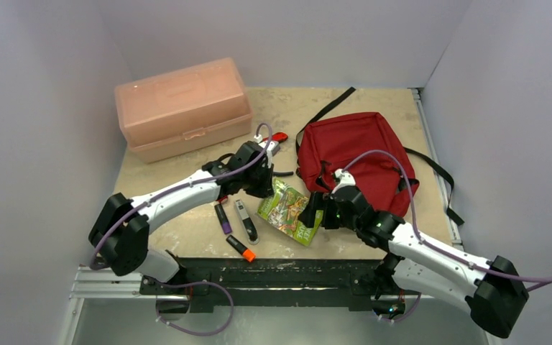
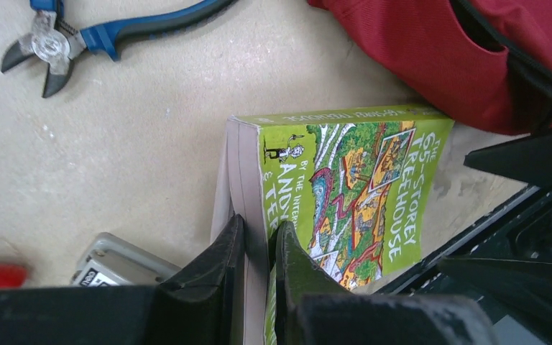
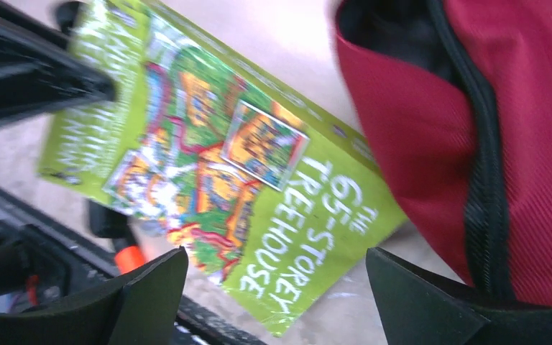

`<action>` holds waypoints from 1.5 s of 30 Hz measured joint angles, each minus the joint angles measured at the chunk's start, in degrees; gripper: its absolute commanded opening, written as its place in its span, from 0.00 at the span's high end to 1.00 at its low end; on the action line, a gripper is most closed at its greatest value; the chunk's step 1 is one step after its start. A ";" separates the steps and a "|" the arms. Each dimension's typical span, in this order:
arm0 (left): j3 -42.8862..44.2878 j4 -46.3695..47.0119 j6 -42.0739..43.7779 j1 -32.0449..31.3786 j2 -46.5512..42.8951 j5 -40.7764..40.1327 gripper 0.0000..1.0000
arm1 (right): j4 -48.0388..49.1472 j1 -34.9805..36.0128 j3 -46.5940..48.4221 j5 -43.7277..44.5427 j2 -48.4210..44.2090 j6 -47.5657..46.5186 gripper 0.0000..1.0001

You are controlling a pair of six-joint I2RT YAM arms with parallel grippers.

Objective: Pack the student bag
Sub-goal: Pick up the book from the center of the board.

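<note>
The dark red student bag [image 1: 359,151] lies at the right of the table, its zipped mouth facing the arms; a corner of it shows in the left wrist view [image 2: 474,57] and its black zipper line in the right wrist view [image 3: 517,144]. A green picture book [image 1: 291,212] lies tilted just left of the bag's mouth. My left gripper [image 2: 260,221] is shut on the book [image 2: 352,187], its fingers pinching the page edge near one corner. My right gripper [image 3: 277,253] stands wide open over the book's other end [image 3: 208,158], holding nothing, close beside the bag.
A pale pink lidded box [image 1: 183,108] stands at the back left. Blue-handled pliers [image 2: 100,36] lie beyond the book. A purple marker [image 1: 223,218], a grey and black stapler and an orange-capped marker [image 1: 241,249] lie near the front. Black bag straps [image 1: 431,169] trail right.
</note>
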 measured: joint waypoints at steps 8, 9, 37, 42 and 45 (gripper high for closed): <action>-6.21 5.51 11.69 -0.02 -9.42 0.28 1.00 | 0.35 -1.84 13.64 -8.79 3.04 -9.05 0.01; -6.82 6.38 12.83 -0.02 -10.16 0.33 1.00 | 1.77 -4.31 15.50 -12.13 4.76 -10.86 0.01; -8.31 11.78 14.45 -0.20 -17.22 4.28 0.29 | 41.24 -18.58 5.86 -55.76 25.64 -8.13 1.00; -0.92 7.43 6.43 1.25 -21.99 -4.20 0.03 | 30.53 -19.12 8.20 -50.01 16.20 -6.16 1.00; 0.26 4.57 0.90 1.70 -26.67 -8.96 0.02 | 26.38 -21.05 8.28 -48.00 10.80 -2.82 1.00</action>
